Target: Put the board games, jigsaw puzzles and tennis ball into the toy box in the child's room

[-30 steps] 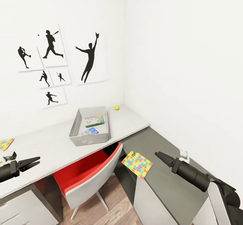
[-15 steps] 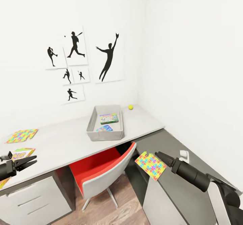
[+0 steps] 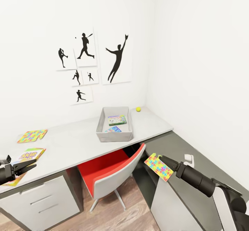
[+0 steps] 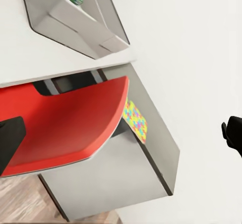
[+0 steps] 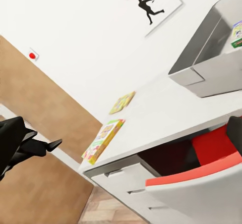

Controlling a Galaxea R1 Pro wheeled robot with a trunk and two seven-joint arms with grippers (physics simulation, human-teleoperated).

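Note:
The grey toy box stands on the light grey table and holds two board games. A yellow tennis ball lies to the right of it near the corner. At the table's left end lie a jigsaw puzzle and a third board game. Another jigsaw puzzle overhangs the edge of the dark grey counter, also in the left wrist view. My right gripper hovers open just beside it, not holding it. My left gripper is open and empty near the third board game. The bed is out of view.
A red and grey chair is tucked under the table, between the drawer unit and the counter's cabinet. A small white object sits on the counter. White walls close the corner, and wood floor lies below.
The whole view has swung, so the table's left end with a puzzle and a board game has come into sight. Both arms keep their pose, and the counter puzzle now sits closer to my right gripper.

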